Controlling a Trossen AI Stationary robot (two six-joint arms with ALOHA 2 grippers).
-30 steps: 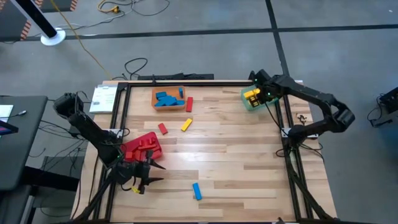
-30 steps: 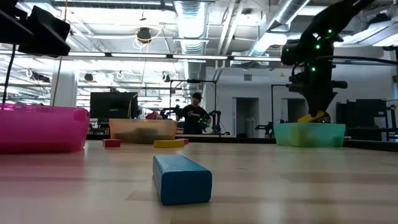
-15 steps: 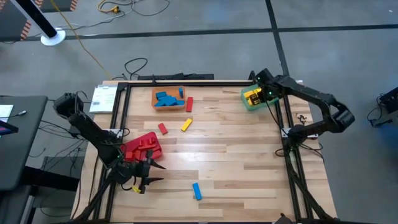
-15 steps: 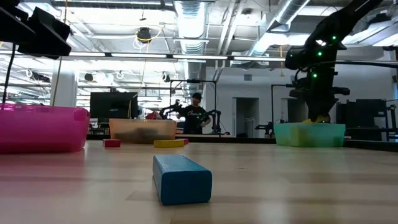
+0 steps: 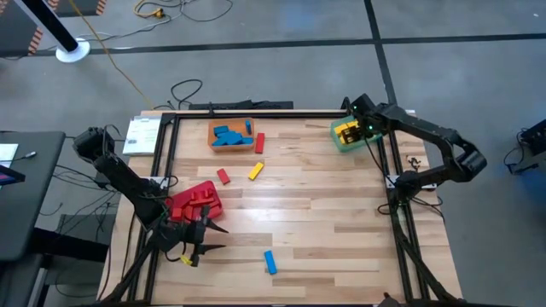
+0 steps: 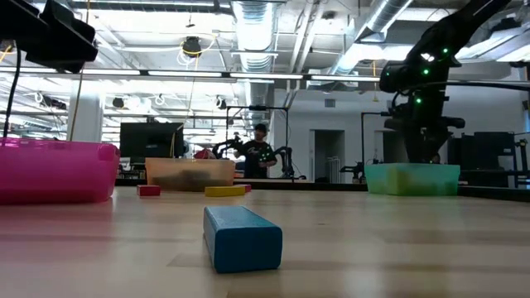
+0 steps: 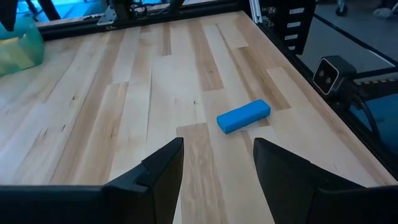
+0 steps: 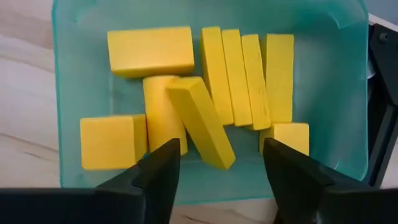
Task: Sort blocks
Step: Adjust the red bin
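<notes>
Right wrist view: jaws now parted, yellow block (image 8: 199, 121) dropped into green bin (image 8: 329, 93).

Blocks (image 8: 211, 87) lie in the bin (image 8: 336, 118) at the table's (image 5: 341, 222) far right corner.

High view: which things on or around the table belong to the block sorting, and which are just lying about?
Part of the job:
- yellow blocks in the green bin
- blue blocks in the orange bin
- red bin
- loose blue block, yellow block, two red blocks

Lying about:
- paper sheet
- floor cables
</notes>
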